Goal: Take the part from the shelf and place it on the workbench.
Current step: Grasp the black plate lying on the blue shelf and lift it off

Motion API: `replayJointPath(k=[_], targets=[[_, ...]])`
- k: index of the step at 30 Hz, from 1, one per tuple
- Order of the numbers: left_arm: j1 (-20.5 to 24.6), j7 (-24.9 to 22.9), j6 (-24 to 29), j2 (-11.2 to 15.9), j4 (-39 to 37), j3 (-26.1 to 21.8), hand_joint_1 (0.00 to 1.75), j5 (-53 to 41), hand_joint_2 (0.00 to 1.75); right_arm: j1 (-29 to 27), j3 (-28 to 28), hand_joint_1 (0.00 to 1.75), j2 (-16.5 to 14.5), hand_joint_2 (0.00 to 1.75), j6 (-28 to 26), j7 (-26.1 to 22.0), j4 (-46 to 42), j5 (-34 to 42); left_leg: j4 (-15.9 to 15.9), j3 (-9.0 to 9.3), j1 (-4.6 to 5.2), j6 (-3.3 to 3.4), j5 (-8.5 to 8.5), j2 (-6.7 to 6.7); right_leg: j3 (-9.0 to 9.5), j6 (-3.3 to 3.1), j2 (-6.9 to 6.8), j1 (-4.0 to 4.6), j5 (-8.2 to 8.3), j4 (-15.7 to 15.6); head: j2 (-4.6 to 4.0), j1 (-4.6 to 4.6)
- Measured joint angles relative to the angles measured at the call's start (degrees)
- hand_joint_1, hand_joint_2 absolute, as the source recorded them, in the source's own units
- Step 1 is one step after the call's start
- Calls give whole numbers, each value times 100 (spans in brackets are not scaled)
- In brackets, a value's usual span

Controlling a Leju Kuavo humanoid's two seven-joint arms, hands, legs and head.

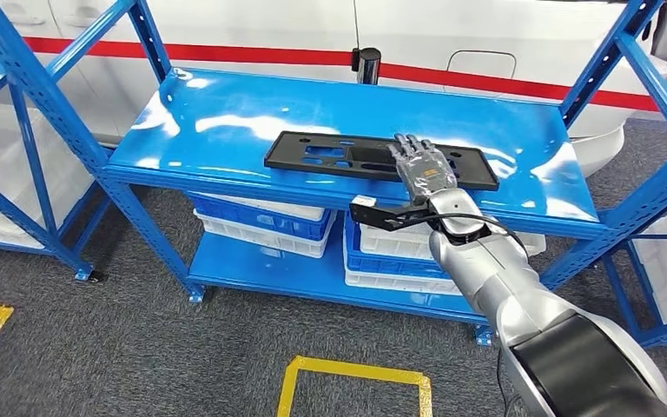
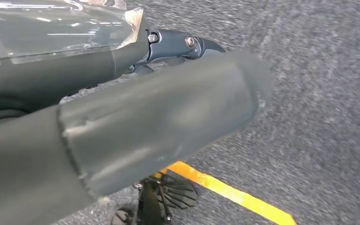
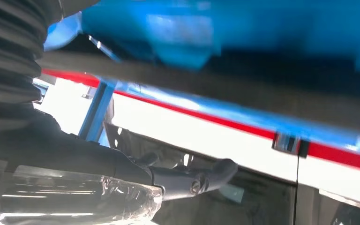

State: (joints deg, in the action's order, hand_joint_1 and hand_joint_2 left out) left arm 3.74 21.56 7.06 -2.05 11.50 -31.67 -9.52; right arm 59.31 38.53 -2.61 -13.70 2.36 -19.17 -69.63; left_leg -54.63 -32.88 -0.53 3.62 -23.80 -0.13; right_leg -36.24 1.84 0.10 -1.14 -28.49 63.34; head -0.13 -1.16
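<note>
The part [image 1: 339, 156] is a long flat black plate with cut-outs, lying on the top board of the blue shelf [image 1: 226, 113] near its front edge. My right hand [image 1: 423, 169] reaches over the shelf's front edge, and its fingers lie flat and stretched out on the right portion of the plate. In the right wrist view, the right hand [image 3: 122, 168] shows dark fingers extended under a blurred blue surface; no grip on the plate can be seen. My left hand [image 2: 159, 108] hangs over the grey floor with its thumb and fingers straight, holding nothing.
White and blue crates [image 1: 260, 221] and more crates [image 1: 391, 256] sit on the lower shelf. A small black cylinder [image 1: 366, 65] stands at the shelf's back edge. A white vehicle lies behind a red barrier belt. Yellow floor markings [image 1: 356, 373] lie in front; blue racks flank both sides.
</note>
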Motion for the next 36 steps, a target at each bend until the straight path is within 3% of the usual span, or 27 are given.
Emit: replayJointPath(k=[2,3,4,6,7,9,11,13,14,16,18,19,20,22,24,26,28,30,32,34,36], targets=[[11,1,-7,-4,0,0,0,-8,0,-56,0,0,20,175,0,4,11,-9,-3,57,-2,-1,-49,-2,-447,-23,0,-9,-189,722,-1,-1],[9,0,-9,-8,0,-1,0,-11,0,-92,0,0,33,175,-1,7,16,-15,-7,93,-4,-18,-80,-7,-566,3,0,-20,-173,852,-1,1],[4,-1,-8,-13,0,-1,0,-15,0,-117,0,0,46,175,-2,9,21,-21,-16,135,-11,-49,-113,-17,-572,53,-2,-37,-65,760,-1,2],[-3,-1,-5,-15,0,-4,0,-16,0,-132,-2,0,63,175,-2,6,22,-27,-69,214,-34,-148,-214,-27,-286,170,-18,-86,313,38,-1,3],[0,2,-1,-4,0,-7,0,-16,0,-131,-2,0,56,175,-2,-4,20,-29,-113,236,-36,-209,-283,-25,-127,189,-20,-91,451,-286,-1,8],[10,8,5,15,0,-11,0,-16,0,-131,-6,0,19,175,-4,-29,11,-22,-173,279,-29,-299,-412,-3,36,100,5,-76,519,-542,-1,-3],[30,16,8,10,1,-14,0,-17,0,-133,-9,0,-28,175,-7,-52,-1,-14,-175,347,-48,-340,-490,19,90,-44,52,-55,456,-520,0,-25],[45,31,9,0,2,-15,0,-19,0,-141,-9,0,-68,175,-6,-76,-8,-10,-318,312,-79,-378,-600,29,140,-135,66,-49,422,-520,0,-37],[48,49,9,-2,2,-16,0,-20,0,-144,-9,0,-86,175,-5,-87,-11,-11,-545,190,-87,-397,-717,28,154,-169,64,-47,414,-523,0,-42],[38,114,12,-7,2,-19,0,-25,0,-158,-9,14,-107,175,-4,-102,-11,-15,-1298,-254,-88,-416,-1036,24,151,-218,53,-23,407,-525,0,-50],[19,228,21,-14,1,-25,0,-26,0,-172,-10,38,-111,175,-3,-108,-7,-15,-1845,-623,-88,-405,-1165,23,135,-250,38,6,411,-525,-1,-48],[12,313,39,-19,1,-28,0,-25,0,-175,-11,41,-110,175,-3,-108,-4,-15,-1829,-654,-87,-384,-1085,23,128,-259,31,17,417,-525,-1,-46],[8,423,69,-22,1,-31,0,-25,0,-177,-13,45,-108,175,-3,-109,-2,-15,-1608,-566,-83,-353,-929,23,122,-262,27,27,425,-525,-1,-45],[14,681,153,-23,3,-38,0,-25,0,-177,-17,53,-102,175,-5,-109,-1,-20,-842,-159,-59,-271,-602,25,116,-247,20,52,447,-523,0,-47],[23,877,248,-23,5,-52,0,-39,0,-175,-30,65,-69,175,-4,-116,4,-27,-373,100,-21,-223,-459,24,113,-202,13,81,462,-523,0,-35],[21,939,282,-28,7,-70,0,-59,0,-174,-48,65,-43,175,10,-125,10,-33,-325,105,10,-194,-421,26,113,-135,10,78,486,-545,-1,-22],[19,952,229,-42,7,-81,0,-66,0,-143,-72,87,-21,175,24,-117,13,-41,-273,140,8,-137,-339,41,43,-87,8,69,449,-445,-1,-16],[20,962,198,-60,7,-84,0,-71,0,-88,-95,110,19,175,45,-108,17,-51,-237,164,-2,-91,-272,56,-180,-102,3,68,239,-9,0,-4],[19,950,210,-69,7,-87,0,-77,0,-69,-102,130,50,175,87,-109,29,-57,-240,151,9,-68,-266,54,-555,-119,2,63,-48,760,0,4],[18,938,217,-79,7,-89,0,-85,0,-66,-106,151,68,175,117,-111,41,-53,-246,154,21,-61,-279,37,-734,-75,2,62,-94,1094,0,3],[18,938,213,-93,7,-90,0,-99,0,-23,-116,152,79,175,131,-114,44,-45,-250,191,33,-70,-312,14,-442,-5,0,61,201,466,0,1]])
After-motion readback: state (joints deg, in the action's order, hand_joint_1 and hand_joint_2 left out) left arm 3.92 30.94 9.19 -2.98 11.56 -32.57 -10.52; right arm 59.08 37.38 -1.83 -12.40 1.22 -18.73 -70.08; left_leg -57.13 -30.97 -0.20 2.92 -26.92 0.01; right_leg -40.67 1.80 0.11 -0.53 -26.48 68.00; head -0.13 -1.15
